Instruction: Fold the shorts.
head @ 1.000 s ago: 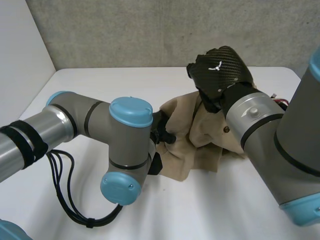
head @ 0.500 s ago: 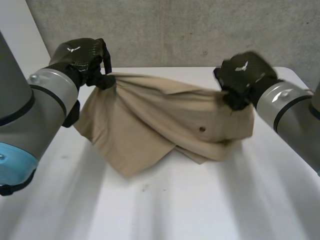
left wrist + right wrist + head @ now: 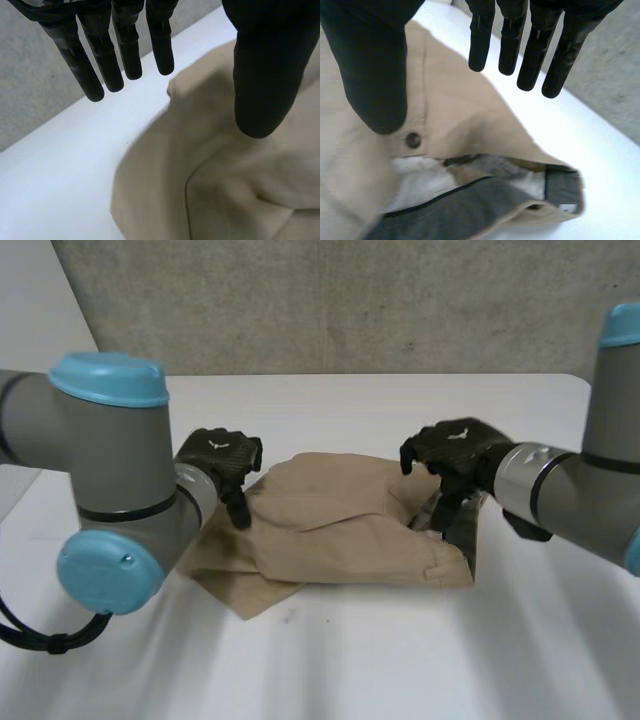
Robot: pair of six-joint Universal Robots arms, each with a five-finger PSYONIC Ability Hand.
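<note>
The tan shorts [image 3: 340,530] lie crumpled on the white table [image 3: 340,660], with the grey-lined waistband [image 3: 470,200] gaping at their right end. My left hand [image 3: 222,462] hovers over the shorts' left end, fingers [image 3: 107,55] straight and apart from the thumb, holding nothing. The tan cloth [image 3: 220,175] lies below its fingertips. My right hand [image 3: 455,455] hangs above the waistband end, fingers [image 3: 530,45] straight, open and empty. A dark button [image 3: 412,140] sits on the cloth under its thumb.
A grey wall [image 3: 340,300] runs behind the table's far edge. Bare white table [image 3: 600,150] lies in front of the shorts and to both sides. My left arm's elbow [image 3: 110,500] bulks at the near left.
Half a second ago both hands held the shorts stretched in the air. Both have let go, and the shorts have dropped onto the table in a crumpled heap.
</note>
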